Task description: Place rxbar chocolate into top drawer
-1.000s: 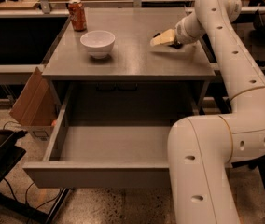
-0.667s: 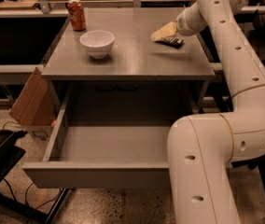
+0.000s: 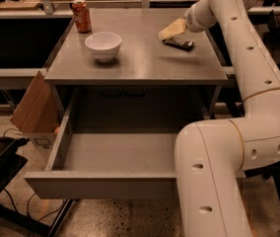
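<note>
1. Grey cabinet top (image 3: pixel 140 65): rxbar chocolate (image 3: pixel 178 43) lies flat near the right rear edge. The top drawer (image 3: pixel 100 184) is open below.
2. Gripper (image 3: pixel 172 29) is just over the bar's left end; open or closed, can't tell.
3. The bar is probably light, thin and slick, so pinch across its width.

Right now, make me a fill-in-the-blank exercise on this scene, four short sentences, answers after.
1. The drawer stands ____ with nothing in it.
2. The rxbar lies on ____ of the cabinet.
3. The claw hangs right over the ____.
4. The bowl is coloured ____.
Missing words: open; top; rxbar; white.
</note>
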`<state>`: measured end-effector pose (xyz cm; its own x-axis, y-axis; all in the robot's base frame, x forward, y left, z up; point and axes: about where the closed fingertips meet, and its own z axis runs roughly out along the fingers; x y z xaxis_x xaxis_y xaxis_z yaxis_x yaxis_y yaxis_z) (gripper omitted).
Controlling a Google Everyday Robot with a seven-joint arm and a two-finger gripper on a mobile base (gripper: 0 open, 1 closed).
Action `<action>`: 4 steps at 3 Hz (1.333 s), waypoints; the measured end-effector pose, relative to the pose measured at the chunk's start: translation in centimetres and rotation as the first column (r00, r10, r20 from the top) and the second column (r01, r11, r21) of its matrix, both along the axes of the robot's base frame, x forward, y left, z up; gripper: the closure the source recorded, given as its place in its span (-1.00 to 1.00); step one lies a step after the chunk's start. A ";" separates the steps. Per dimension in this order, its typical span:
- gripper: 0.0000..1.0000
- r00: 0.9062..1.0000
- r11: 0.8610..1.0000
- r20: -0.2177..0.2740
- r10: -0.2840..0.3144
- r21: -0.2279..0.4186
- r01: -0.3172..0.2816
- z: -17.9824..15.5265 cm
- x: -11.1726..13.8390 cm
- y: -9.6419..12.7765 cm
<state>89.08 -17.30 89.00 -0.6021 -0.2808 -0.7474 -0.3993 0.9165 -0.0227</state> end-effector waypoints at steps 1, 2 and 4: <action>-1.00 1.000 1.000 0.011 -0.015 -0.009 0.015 -0.9 1.2 0.8; -1.00 0.999 0.998 0.024 -0.047 -0.041 0.048 -2.0 2.6 1.5; -1.00 0.976 0.975 0.013 -0.219 0.041 0.219 -4.1 4.5 0.4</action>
